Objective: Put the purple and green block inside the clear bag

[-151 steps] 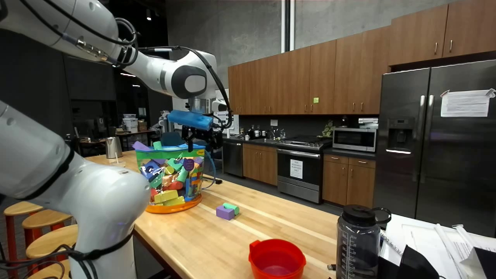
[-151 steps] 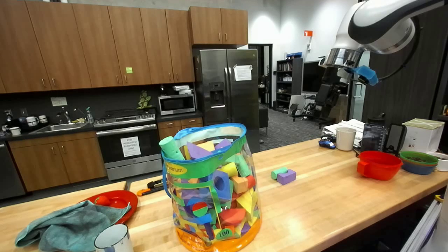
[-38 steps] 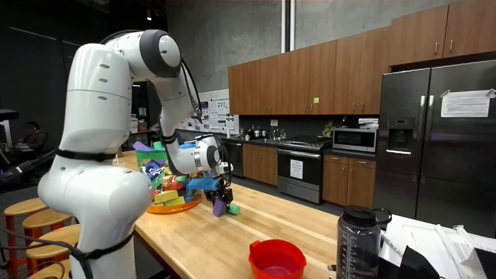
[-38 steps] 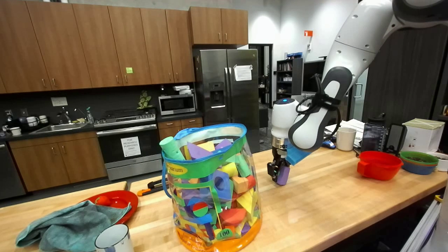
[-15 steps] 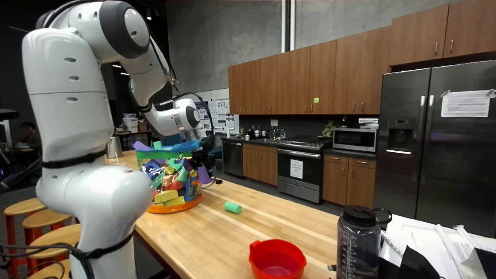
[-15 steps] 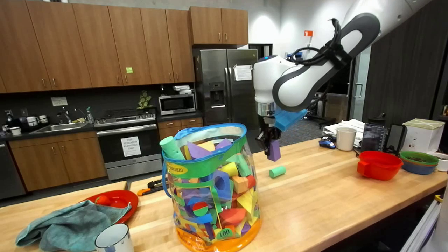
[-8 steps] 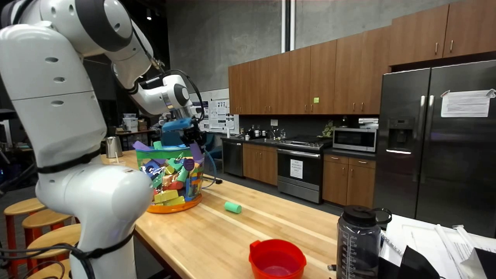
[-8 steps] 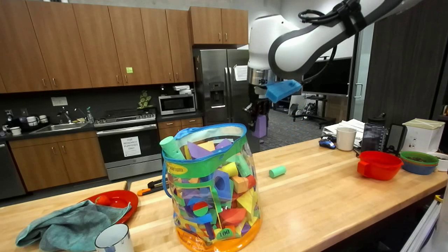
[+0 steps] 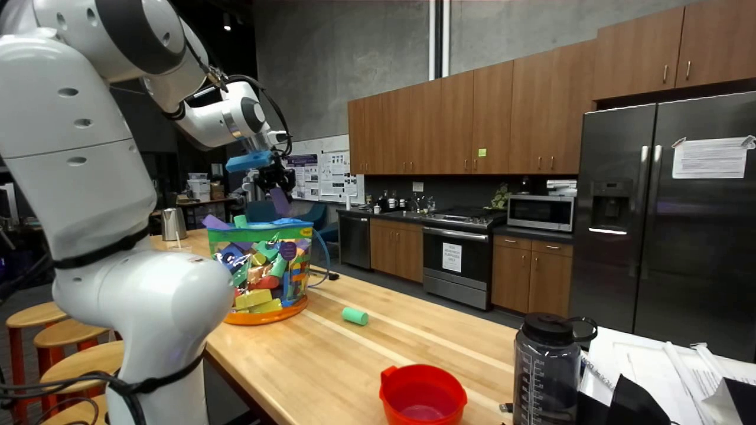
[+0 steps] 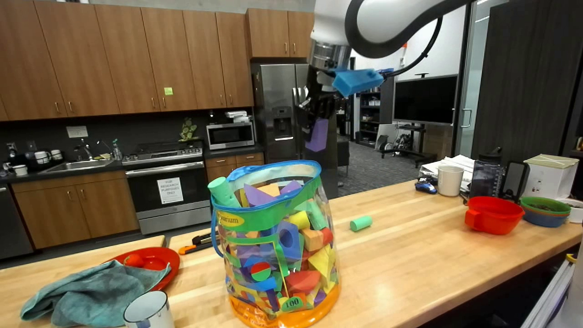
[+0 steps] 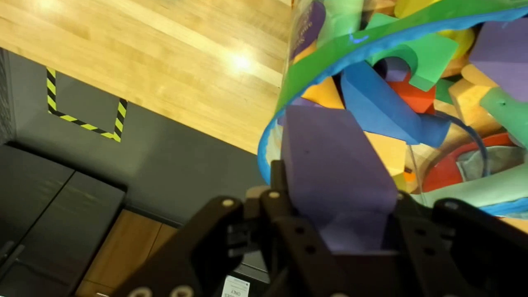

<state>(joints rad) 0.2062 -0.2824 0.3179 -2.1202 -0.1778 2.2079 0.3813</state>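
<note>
The purple block point(image 10: 317, 135) hangs tilted in the air, with my gripper point(image 11: 338, 181) shut on it. In the wrist view the block fills the space between the fingers point(image 11: 278, 175). Below stands the clear bag point(image 10: 268, 220), upright with an open top and crowded with coloured blocks. Its blue rim and green band point(image 11: 313, 62) pass behind the held block in the wrist view. In an exterior view the block point(image 9: 280, 202) shows just above the bag's rim, apart from it. The green block point(image 10: 361, 223), a small cylinder, lies on its side on the table, away from the bag.
A red bowl point(image 9: 422, 392) and a dark water bottle point(image 9: 546, 366) stand farther along the wooden table point(image 10: 410, 273). Beside the bag are a red plate point(image 10: 171, 269), a teal cloth point(image 10: 91, 291) and an enamel mug point(image 10: 148, 310). Wooden stools point(image 9: 82, 360) line one side.
Over the last second my gripper has risen with the purple block, from beside the bag to above its rim. Some seconds ago both blocks lay together on the table. The green one stays there.
</note>
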